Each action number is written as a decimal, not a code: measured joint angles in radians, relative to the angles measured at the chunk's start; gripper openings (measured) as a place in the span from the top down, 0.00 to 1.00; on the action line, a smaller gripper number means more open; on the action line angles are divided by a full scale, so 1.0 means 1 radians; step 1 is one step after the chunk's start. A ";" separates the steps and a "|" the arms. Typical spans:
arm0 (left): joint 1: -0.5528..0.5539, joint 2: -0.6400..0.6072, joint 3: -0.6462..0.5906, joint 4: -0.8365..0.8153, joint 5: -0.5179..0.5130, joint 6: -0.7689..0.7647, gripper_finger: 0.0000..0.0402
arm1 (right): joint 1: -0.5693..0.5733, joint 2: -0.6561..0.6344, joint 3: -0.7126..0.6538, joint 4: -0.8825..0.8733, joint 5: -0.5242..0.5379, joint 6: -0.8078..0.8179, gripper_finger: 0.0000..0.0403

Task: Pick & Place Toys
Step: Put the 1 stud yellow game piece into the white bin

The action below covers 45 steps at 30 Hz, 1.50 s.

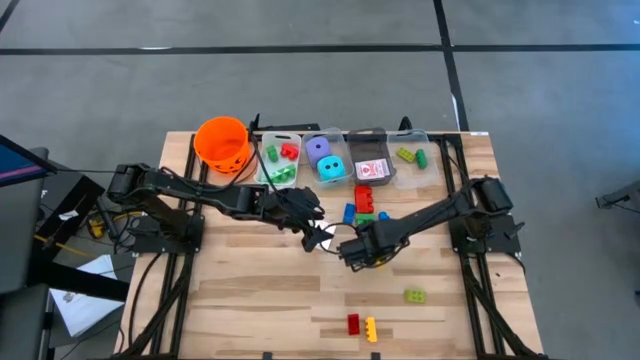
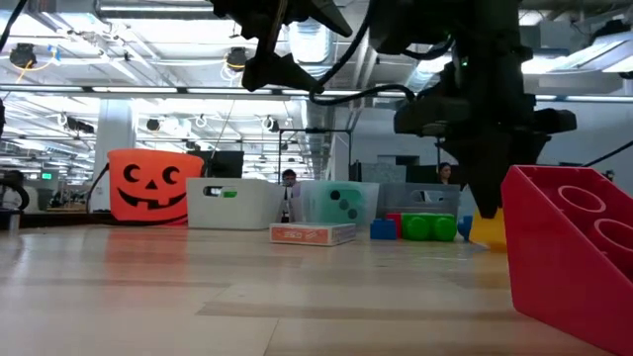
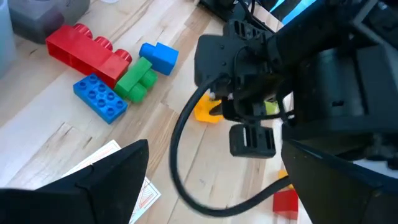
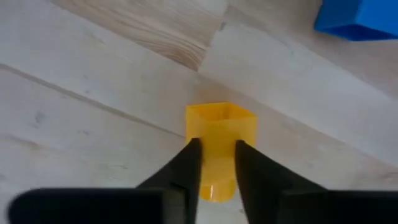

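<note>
Fingers of the right claw point(image 4: 213, 163) are just over a yellow brick point(image 4: 221, 134) on the table; left claw point(image 3: 205, 180) hovers spread wide.

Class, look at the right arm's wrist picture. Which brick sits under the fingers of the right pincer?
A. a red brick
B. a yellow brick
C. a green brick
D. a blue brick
B: in the right wrist view, the two dark fingers of the right pincer hover over the yellow brick on the wooden table.
</note>
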 joint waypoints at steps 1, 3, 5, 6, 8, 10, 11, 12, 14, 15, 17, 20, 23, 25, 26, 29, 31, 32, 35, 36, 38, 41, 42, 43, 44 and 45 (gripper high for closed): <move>0.000 0.000 0.000 0.001 0.000 0.000 0.10 | -0.004 0.002 0.000 0.000 -0.002 -0.012 0.82; 0.000 0.000 0.000 0.000 0.000 0.001 0.10 | -0.004 0.000 0.000 -0.001 0.000 -0.028 0.87; 0.000 0.000 0.000 0.000 0.000 0.001 0.10 | -0.004 0.001 -0.001 -0.001 0.000 -0.029 0.91; 0.000 0.000 0.000 0.000 0.000 0.001 0.10 | -0.004 0.001 -0.001 0.003 0.001 -0.029 0.92; 0.000 0.000 0.000 0.000 0.000 0.001 0.10 | -0.003 0.004 -0.002 -0.003 0.010 -0.031 0.94; 0.000 0.000 0.000 0.000 0.000 0.001 0.10 | 0.004 0.004 -0.002 -0.003 0.019 -0.031 0.94; 0.000 0.000 0.000 0.000 0.000 0.000 0.10 | 0.007 0.004 -0.003 -0.004 0.023 -0.027 0.94; 0.000 0.000 0.000 0.000 0.000 0.001 0.10 | 0.010 0.004 -0.003 -0.004 0.028 -0.022 0.94; 0.000 0.000 0.000 0.000 0.001 0.001 0.10 | 0.014 0.004 -0.003 -0.003 0.033 -0.013 0.92; 0.000 0.000 0.000 0.000 0.001 0.001 0.10 | 0.013 0.005 -0.003 -0.001 0.032 -0.013 0.91; 0.000 0.000 0.000 0.000 0.001 0.001 0.10 | 0.014 0.005 -0.003 0.000 0.029 -0.013 0.87; 0.000 0.000 0.000 0.000 0.001 0.001 0.10 | 0.015 0.005 0.007 -0.009 0.029 -0.025 0.80; 0.000 0.000 0.000 0.000 0.001 0.001 0.10 | 0.015 0.009 0.040 -0.025 0.026 -0.052 0.72; 0.000 0.000 0.000 0.000 0.001 0.001 0.10 | 0.015 0.007 0.067 -0.043 0.036 -0.057 0.66; 0.000 0.000 0.000 0.000 0.001 0.001 0.10 | 0.015 0.007 0.079 -0.053 0.046 -0.058 0.63; 0.000 0.000 0.000 0.000 0.001 0.001 0.10 | 0.015 0.007 0.107 -0.087 0.056 -0.074 0.55; 0.000 0.000 0.000 0.000 0.002 0.001 0.10 | 0.015 0.006 0.112 -0.101 0.065 -0.081 0.51; 0.000 0.000 0.000 0.000 0.002 0.001 0.10 | 0.015 0.006 0.111 -0.115 0.072 -0.081 0.49; 0.000 0.000 0.000 0.000 0.002 0.001 0.10 | 0.015 0.006 0.092 -0.121 0.075 -0.081 0.44; 0.000 0.000 0.000 0.000 0.002 0.001 0.10 | 0.015 0.007 0.085 -0.120 0.074 -0.081 0.43; 0.000 0.000 0.000 0.000 0.002 0.001 0.10 | 0.015 0.008 0.067 -0.116 0.059 -0.079 0.41; 0.000 0.000 0.000 0.001 0.005 0.001 0.10 | 0.015 0.008 0.030 -0.093 0.036 -0.060 0.40; 0.000 0.000 0.000 0.000 0.005 0.001 0.10 | 0.015 0.008 0.019 -0.085 0.026 -0.056 0.40; 0.000 0.000 0.000 0.001 0.005 0.001 0.10 | 0.015 0.008 0.011 -0.079 0.020 -0.053 0.40; 0.000 0.000 0.000 0.000 0.005 0.001 0.10 | 0.015 0.008 0.006 -0.074 0.019 -0.049 0.40; 0.000 0.000 0.000 0.000 0.005 0.001 0.10 | 0.015 0.008 0.002 -0.067 0.018 -0.049 0.40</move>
